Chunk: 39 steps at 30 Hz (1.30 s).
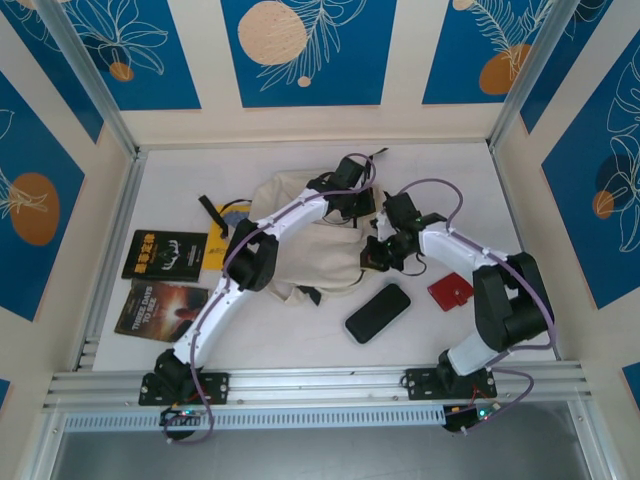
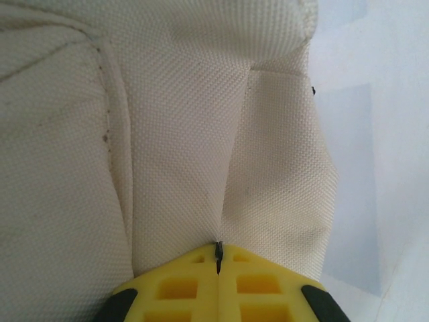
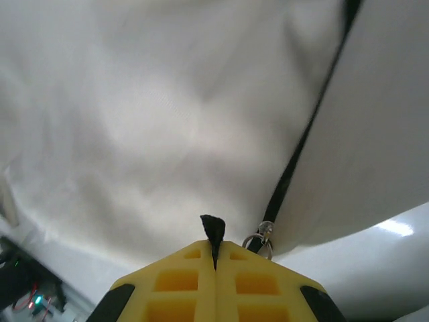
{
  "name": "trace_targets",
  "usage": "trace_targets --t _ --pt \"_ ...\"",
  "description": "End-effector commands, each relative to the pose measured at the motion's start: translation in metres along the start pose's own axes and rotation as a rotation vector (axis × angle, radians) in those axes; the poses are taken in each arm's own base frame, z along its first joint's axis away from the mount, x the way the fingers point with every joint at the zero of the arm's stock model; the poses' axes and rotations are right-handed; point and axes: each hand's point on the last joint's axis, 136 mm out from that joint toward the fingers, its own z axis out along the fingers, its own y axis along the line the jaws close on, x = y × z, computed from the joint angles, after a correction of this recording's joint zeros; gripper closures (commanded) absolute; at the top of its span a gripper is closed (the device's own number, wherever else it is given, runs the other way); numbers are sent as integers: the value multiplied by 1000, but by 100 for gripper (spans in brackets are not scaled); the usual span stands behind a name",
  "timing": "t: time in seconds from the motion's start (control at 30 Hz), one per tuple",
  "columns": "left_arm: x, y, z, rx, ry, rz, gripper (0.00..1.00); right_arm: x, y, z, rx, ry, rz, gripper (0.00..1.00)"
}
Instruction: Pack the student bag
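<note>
A: Pinching a fold of the student bag (image 1: 320, 258), mid-table (image 1: 190, 175), with the left tool (image 2: 218, 253) clamped tight; likely anchoring the cloth.

B: And gripping the black zipper pull (image 3: 213, 228) in the right tool (image 3: 214, 251), likewise clamped; seemingly readying to draw the zip.

A: Waiting alongside: two books (image 1: 165, 255) to the left, black case (image 1: 378, 312) and red wallet (image 1: 450, 291) to the right.

B: Crowding the bag with both arms, though; possibly blocking any loading.

Student bag (image 1: 320, 255) partly hidden under left arm (image 1: 285, 218); its fabric blurred in right wrist view; small book (image 1: 165, 255) print illegible.
</note>
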Motion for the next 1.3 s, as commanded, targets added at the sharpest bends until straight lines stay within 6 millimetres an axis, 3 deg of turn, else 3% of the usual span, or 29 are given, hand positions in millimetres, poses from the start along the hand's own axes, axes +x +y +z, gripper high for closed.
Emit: trace_targets --t 0.0,0.13,0.27,0.33,0.5,0.57,0.67,0.87,1.0,1.1,1.27 --pt "31 54 28 -159 70 -42 100 42 34 -4 -149 135 26 100" --pt "27 50 24 -153 64 -31 100 53 54 -7 -231 164 1 100" --pt "14 28 7 -106 51 -7 99 41 55 -11 -224 115 -2 100" --pt "4 11 -12 -73 36 21 92 33 54 -13 -215 83 -1 100" --pt "-24 -26 -84 -33 -20 119 71 11 53 -12 -216 17 15 100" --pt "-26 -31 -108 -38 -27 149 67 5 53 -12 -213 5 19 100" --pt "-16 -19 -130 -89 -23 158 65 -2 51 -10 -209 -14 32 100" --pt "33 26 -134 -167 65 124 82 -13 44 -6 -202 -45 57 100" --pt "63 42 -127 -167 124 59 90 -17 42 -4 -202 -47 61 100" --pt "76 49 -111 -161 152 9 92 -17 42 0 -199 -36 66 100" --pt "80 51 -83 -158 175 -11 94 -16 40 1 -196 -27 62 100"
